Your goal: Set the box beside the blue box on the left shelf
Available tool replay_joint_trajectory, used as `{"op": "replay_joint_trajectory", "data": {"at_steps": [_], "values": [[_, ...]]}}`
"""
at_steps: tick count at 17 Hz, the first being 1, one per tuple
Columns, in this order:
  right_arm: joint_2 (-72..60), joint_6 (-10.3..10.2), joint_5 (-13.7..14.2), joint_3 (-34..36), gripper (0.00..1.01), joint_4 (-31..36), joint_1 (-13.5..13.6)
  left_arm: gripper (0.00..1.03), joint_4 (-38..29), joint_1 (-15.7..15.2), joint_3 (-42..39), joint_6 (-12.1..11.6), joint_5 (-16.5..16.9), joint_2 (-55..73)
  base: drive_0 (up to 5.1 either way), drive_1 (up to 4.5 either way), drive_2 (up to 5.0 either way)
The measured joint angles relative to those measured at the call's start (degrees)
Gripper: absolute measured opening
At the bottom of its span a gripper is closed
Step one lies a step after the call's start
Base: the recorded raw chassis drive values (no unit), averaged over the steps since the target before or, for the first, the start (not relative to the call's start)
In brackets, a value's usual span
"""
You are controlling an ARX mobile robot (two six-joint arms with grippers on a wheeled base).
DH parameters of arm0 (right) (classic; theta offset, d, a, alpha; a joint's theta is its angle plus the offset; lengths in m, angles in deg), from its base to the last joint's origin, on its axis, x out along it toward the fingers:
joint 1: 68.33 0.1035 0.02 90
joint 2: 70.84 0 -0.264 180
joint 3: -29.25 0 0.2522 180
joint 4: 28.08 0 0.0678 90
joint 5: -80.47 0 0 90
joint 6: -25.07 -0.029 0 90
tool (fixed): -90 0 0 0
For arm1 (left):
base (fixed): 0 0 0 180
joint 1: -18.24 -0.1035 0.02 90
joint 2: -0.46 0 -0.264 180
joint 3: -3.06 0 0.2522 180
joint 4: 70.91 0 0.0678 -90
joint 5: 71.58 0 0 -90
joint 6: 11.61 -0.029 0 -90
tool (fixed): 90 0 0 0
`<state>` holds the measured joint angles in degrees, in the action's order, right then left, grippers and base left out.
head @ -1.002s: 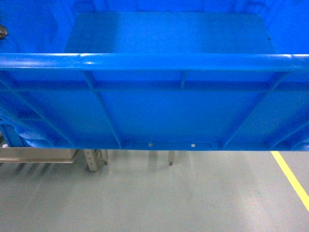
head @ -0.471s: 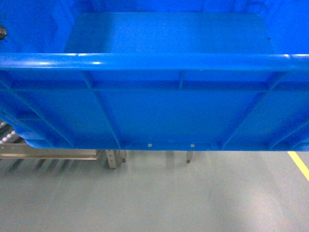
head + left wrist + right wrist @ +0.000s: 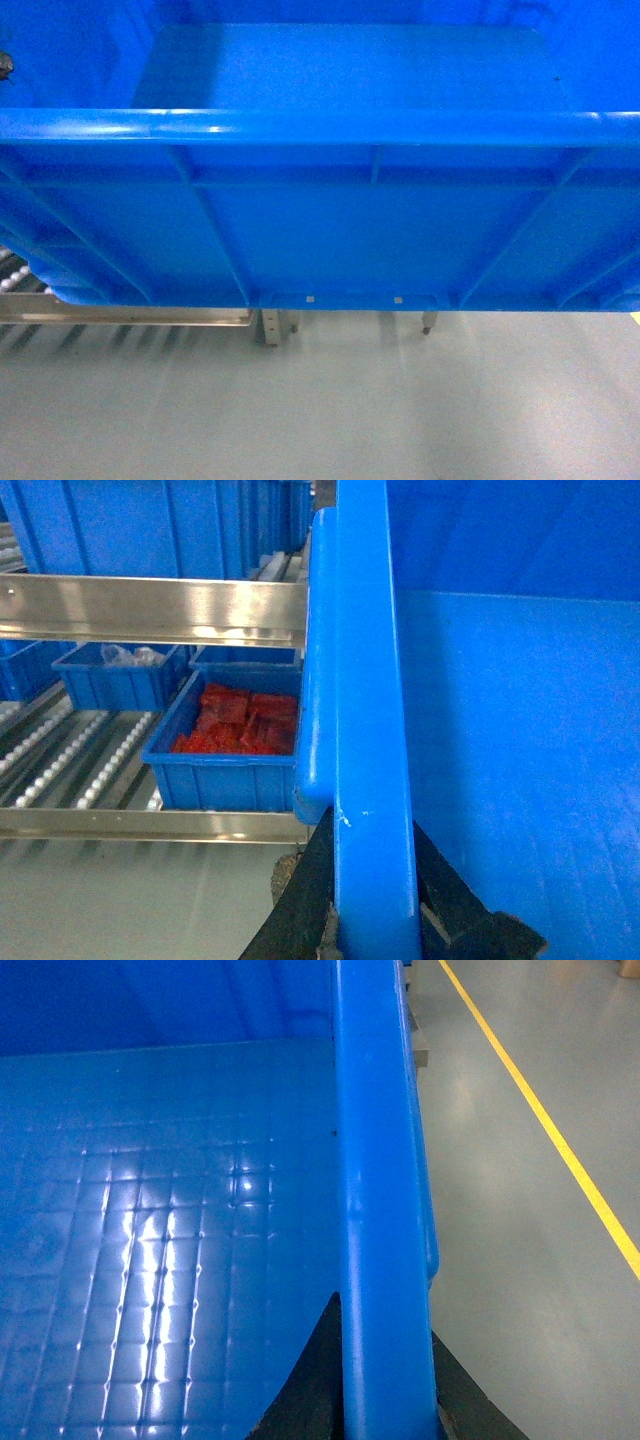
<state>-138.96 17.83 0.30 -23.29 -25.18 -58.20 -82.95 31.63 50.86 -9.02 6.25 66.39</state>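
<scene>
Head view: large bright-blue open-topped plastic crate (image 3: 340,210) carried above grey floor, empty, not yet on rack.

Left gripper (image 3: 372,880) and right gripper (image 3: 385,1370) each clamped across opposite rolled rims for level carry. Steel flow rack with white rollers (image 3: 90,765) off crate's left edge; holds small blue bin (image 3: 225,765) of red packets.

Bright-blue box (image 3: 330,215) w/ grid-pattern floor; grey floor (image 3: 320,400), yellow line (image 3: 545,1115)

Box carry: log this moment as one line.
phase: carry | box: off floor | left gripper: clamped on rim | right gripper: clamped on rim | left shelf: alongside
</scene>
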Motion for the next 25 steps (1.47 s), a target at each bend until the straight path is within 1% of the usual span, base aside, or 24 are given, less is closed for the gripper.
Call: {"op": "replay_joint_trajectory", "data": {"at_steps": [25], "values": [[0.0, 0.0, 0.04, -0.02, 0.08, 0.04, 0.0, 0.09, 0.02, 0.02, 0.0, -0.02, 0.04, -0.15, -5.0, 2.44, 2.4]]}}
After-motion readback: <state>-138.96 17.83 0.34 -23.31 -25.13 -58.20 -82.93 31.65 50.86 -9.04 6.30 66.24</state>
